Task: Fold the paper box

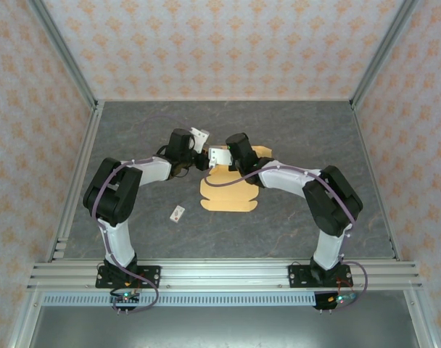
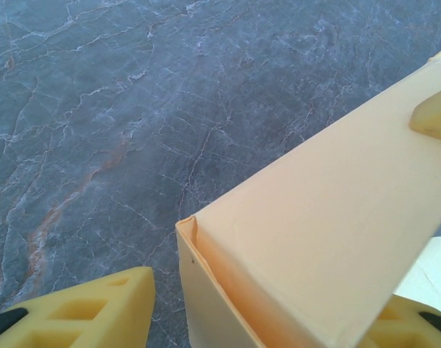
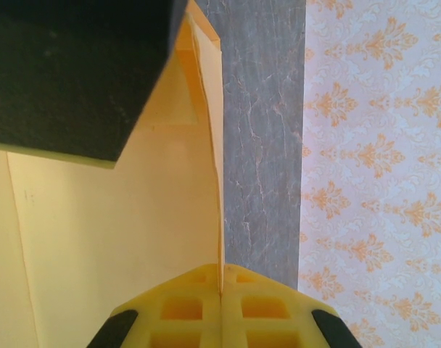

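Note:
The paper box [image 1: 228, 192] is light orange-tan card in the middle of the table, its near part flat and its far part raised between the two grippers. My right gripper [image 3: 222, 279] is shut on the thin upright wall of the paper box [image 3: 112, 217]; from above that gripper [image 1: 219, 156] sits at the box's far edge. My left gripper [image 2: 271, 297] stands open around a folded corner of the box [image 2: 315, 217]. Bare table shows between its left finger [image 2: 83, 312] and the card, while its right finger [image 2: 413, 326] lies against the other side.
A tiny white tag [image 1: 178, 213] lies on the dark stone-patterned table [image 1: 133, 130] left of the box. Patterned walls and metal posts [image 1: 61, 51] close in the table. A dark block with a yellow edge [image 3: 68, 65] hangs close over the box in the right wrist view.

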